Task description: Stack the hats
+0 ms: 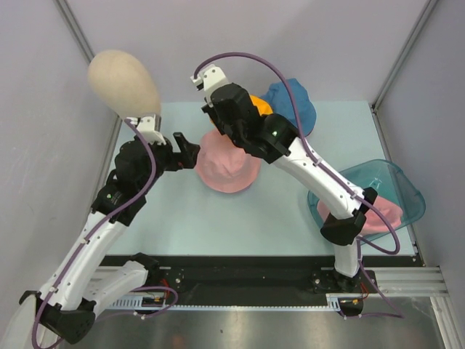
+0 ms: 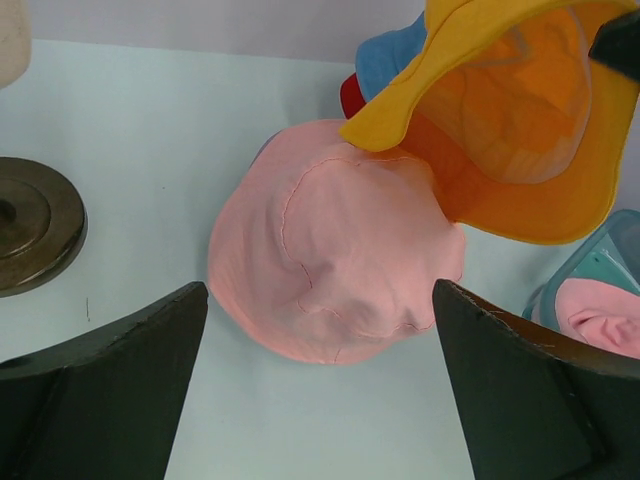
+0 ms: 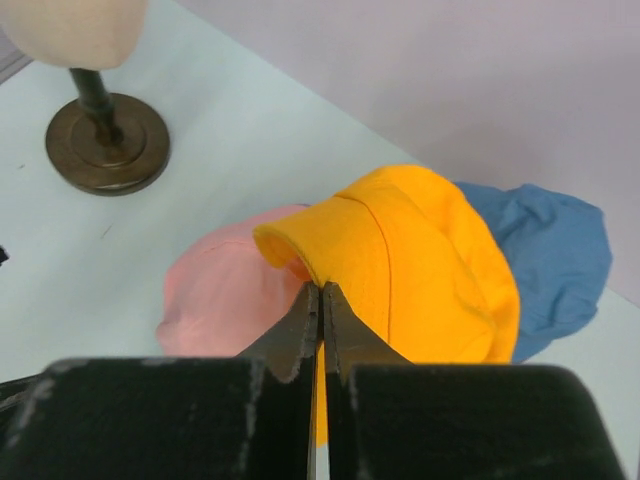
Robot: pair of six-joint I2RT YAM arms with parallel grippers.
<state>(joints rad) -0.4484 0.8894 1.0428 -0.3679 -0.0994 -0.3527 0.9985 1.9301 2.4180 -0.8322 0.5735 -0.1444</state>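
A pink hat (image 1: 229, 169) (image 2: 335, 260) lies crown-up in the middle of the table. My right gripper (image 3: 321, 288) is shut on the brim of an orange hat (image 3: 420, 260) (image 2: 510, 130), which hangs above the pink hat's far right side. A blue hat (image 1: 294, 102) (image 3: 550, 250) lies behind them, with a sliver of red hat (image 2: 350, 95) beside it. Another pink hat (image 1: 378, 214) sits in the teal tray (image 1: 407, 189). My left gripper (image 2: 320, 330) (image 1: 190, 149) is open just left of the middle pink hat, holding nothing.
The beige mannequin head (image 1: 123, 80) stands at the back left on a round dark base (image 2: 35, 225) (image 3: 107, 140). Grey walls close in the table on the left, back and right. The tray sits at the table's right edge.
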